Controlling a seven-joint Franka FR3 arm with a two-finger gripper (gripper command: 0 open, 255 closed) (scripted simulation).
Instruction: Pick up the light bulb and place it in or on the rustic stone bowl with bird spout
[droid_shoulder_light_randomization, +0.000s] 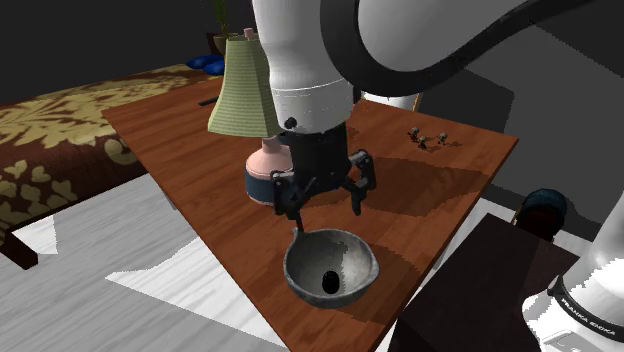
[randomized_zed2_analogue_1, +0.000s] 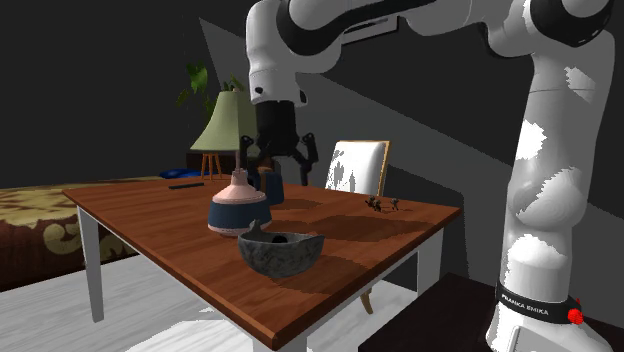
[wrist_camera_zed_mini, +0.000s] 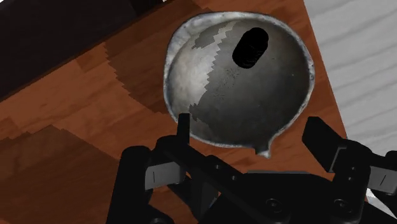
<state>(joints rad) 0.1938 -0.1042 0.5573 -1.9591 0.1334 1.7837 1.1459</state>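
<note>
Dark wood table (droid_shoulder_light_randomization: 440, 185) in the shoulder view bears a grey bowl (droid_shoulder_light_randomization: 362, 272); we see the black light bulb (droid_shoulder_light_randomization: 328, 283) lying inside, the gripper (droid_shoulder_light_randomization: 325, 208) above it, fingers spread wide, empty. Second exterior view: the gripper (randomized_zed2_analogue_1: 275, 152) hangs above the bowl (randomized_zed2_analogue_1: 285, 260). Wrist view: we find the light bulb (wrist_camera_zed_mini: 250, 49) on the bowl's floor.

The bowl (wrist_camera_zed_mini: 210, 83) is mottled grey, the bulb (wrist_camera_zed_mini: 250, 48) black, the table (droid_shoulder_light_randomization: 440, 190) reddish-brown, the lampshade (droid_shoulder_light_randomization: 243, 90) pale green.

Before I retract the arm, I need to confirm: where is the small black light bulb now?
The small black light bulb lies inside the grey spouted bowl by the lower edge of the brown table in the shoulder view, just below the open black gripper.
</note>
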